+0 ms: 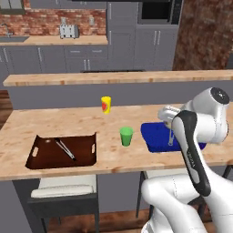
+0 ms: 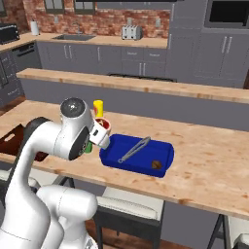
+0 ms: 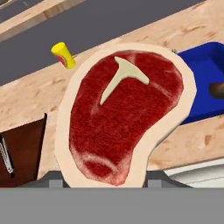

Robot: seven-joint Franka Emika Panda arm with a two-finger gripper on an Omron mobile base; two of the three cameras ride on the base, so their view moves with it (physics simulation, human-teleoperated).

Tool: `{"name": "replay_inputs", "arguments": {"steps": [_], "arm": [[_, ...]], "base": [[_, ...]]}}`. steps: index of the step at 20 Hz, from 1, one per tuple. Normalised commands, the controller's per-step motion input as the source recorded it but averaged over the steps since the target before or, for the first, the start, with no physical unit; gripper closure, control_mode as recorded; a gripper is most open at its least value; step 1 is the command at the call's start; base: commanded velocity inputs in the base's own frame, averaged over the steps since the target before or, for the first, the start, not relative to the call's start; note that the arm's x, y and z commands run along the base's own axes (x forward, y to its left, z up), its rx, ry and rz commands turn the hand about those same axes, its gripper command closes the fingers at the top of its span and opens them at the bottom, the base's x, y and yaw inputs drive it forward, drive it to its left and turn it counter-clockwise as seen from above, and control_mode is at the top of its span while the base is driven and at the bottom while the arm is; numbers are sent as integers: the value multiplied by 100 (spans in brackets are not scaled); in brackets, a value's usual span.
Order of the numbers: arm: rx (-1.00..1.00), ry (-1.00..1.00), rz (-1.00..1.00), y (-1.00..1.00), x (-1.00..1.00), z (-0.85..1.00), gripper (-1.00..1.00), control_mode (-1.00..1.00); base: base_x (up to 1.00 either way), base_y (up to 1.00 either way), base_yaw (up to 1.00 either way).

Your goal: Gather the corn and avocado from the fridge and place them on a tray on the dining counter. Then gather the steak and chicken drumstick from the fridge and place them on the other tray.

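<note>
Up close steak (image 3: pixel 122 116), elsewhere blue tray (image 2: pixel 163 151)

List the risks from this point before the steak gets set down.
The steak held in the pincer hangs near the blue tray, which already holds the avocado and tongs; meat may land on the wrong tray. Reaching the brown tray means passing the green cup, which could be knocked over.

We see a glossy white arm (image 1: pixel 200 136) with rounded shells, a black band down one link, and dark grey round joint caps.
</note>
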Motion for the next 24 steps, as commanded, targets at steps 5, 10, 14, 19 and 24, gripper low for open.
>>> {"name": "replay_inputs", "arguments": {"steps": [5, 10, 14, 19, 24], "arm": [[0, 3, -17, -33, 41, -43, 100, -100], [0, 6, -15, -29, 40, -39, 100, -100], [0, 11, -7, -7, 48, -34, 100, -100], [0, 10, -1, 0, 50, -26, 100, -100], [0, 6, 0, 0, 45, -32, 100, -100]], "base": [[0, 0, 0], [0, 0, 0], [0, 0, 0], [0, 0, 0], [0, 0, 0]]}}
